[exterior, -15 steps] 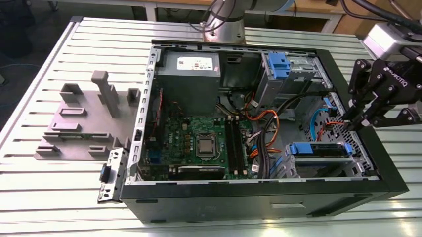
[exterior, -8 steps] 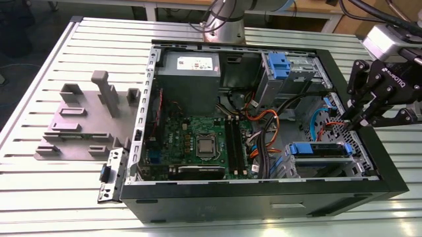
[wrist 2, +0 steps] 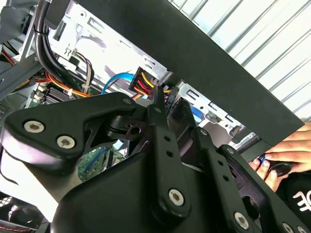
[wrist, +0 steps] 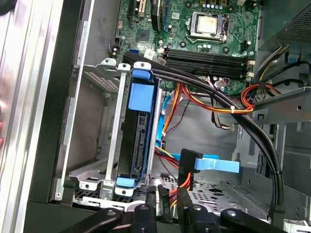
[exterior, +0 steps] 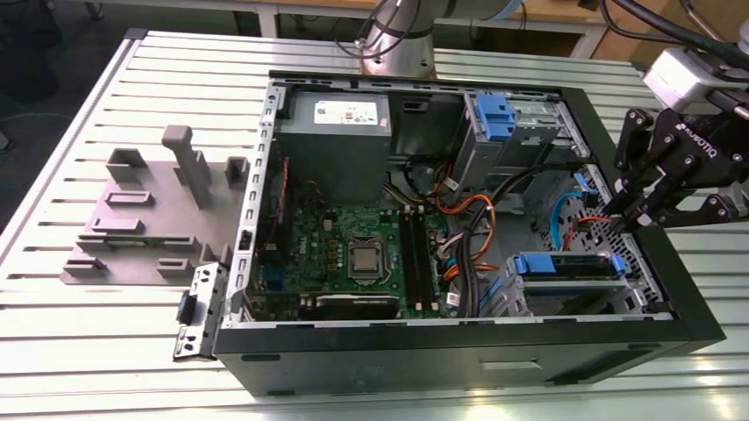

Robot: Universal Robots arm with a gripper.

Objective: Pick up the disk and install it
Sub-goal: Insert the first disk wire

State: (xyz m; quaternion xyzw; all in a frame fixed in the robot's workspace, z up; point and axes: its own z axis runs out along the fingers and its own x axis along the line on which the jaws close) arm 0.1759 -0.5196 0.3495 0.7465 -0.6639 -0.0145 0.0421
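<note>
**Disk seated in the lower bay, end effector at the case edge**

Slatted metal counter (exterior: 70, 351) carried an open computer case (exterior: 468, 351), with a grey slotted stand (exterior: 153, 219) lying beside it on the exterior view's left. Showed the disk (exterior: 567, 265) already sitting in the drive cage (wrist: 92, 170) near the front corner of the case, blue carrier rail along its edges, with the motherboard (exterior: 351, 254) well apart toward the middle. Found the end effector (exterior: 641, 215) hanging over the case wall on the exterior view's right, just beside the cage and grasping the end connector of the orange-red cable. Could not tell how far open or closed it was. Showed the fingers (wrist: 163, 208) in the first wrist view, close to a bundle of coloured cables (wrist: 204, 97). Caught a person's hand (wrist 2: 286, 158) resting near the case edge in the second wrist view.

Judged the install close to finished. Called for checking the carrier sat flush and square in the cage, keeping loose cables out of its path, and pressing evenly rather than on one corner.
</note>
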